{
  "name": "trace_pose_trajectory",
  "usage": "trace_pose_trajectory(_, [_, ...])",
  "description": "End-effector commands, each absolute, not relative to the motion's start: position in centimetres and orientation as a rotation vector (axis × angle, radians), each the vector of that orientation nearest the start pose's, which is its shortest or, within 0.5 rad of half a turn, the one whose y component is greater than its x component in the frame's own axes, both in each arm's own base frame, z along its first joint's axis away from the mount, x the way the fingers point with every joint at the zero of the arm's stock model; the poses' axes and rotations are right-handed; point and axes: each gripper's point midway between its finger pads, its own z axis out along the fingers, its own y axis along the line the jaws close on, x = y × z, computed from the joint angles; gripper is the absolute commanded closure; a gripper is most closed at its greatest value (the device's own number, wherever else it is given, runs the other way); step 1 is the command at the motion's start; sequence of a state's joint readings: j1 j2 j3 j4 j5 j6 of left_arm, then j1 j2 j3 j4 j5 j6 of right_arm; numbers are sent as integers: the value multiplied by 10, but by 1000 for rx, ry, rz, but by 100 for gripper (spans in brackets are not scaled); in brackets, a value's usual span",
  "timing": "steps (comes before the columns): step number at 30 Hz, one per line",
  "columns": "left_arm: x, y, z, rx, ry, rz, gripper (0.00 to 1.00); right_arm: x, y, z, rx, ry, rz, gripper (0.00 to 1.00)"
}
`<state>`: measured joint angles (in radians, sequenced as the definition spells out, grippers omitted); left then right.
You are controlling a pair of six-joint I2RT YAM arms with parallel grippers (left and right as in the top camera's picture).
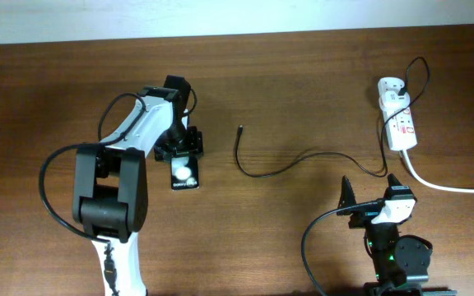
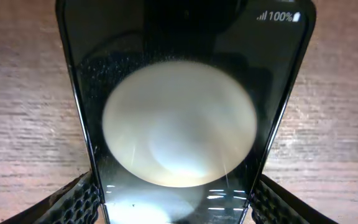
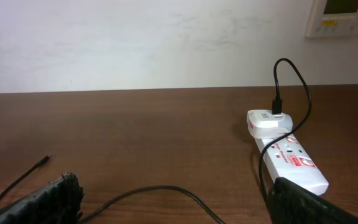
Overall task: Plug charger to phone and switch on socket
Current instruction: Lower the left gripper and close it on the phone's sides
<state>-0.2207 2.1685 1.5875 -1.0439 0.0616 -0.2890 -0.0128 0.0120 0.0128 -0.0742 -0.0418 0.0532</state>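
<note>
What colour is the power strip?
The elongated plastic power strip is white with red markings; right wrist view.

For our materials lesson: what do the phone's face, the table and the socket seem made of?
Phone face: likely glass, glossy, with bright round glare. Table: wood or wood-look laminate, matte brown grain. Socket: white plastic, smooth, slightly shiny.

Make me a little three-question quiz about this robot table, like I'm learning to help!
1. True or false: the charger's tip is already in the phone.
2. What is the charger's other end plugged into? A: the white adapter on the socket. B: the phone.
3. Fill in: the ____ gripper is over the phone.

Key: 1 false, the tip lies loose on the table. 2 A. 3 left gripper.
</note>
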Motion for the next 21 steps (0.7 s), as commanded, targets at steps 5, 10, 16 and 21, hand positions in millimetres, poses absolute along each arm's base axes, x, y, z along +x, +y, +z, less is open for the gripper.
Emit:
trace_pose_trajectory(5, [393,-103,19,-130,3202,-121,31,246,6,157,21,1645,76,1])
trace_pose_trajectory(10, [406,-106,37,-120,3164,-135,31,246,6,157,21,1645,76,1])
trace_pose_trajectory(16, [412,-107,54,-119,3151,-140,31,246,6,157,21,1645,76,1])
trace_pose_trajectory(21, [409,-110,58,-120,3164,-166,30,246,6,157,21,1645,77,1])
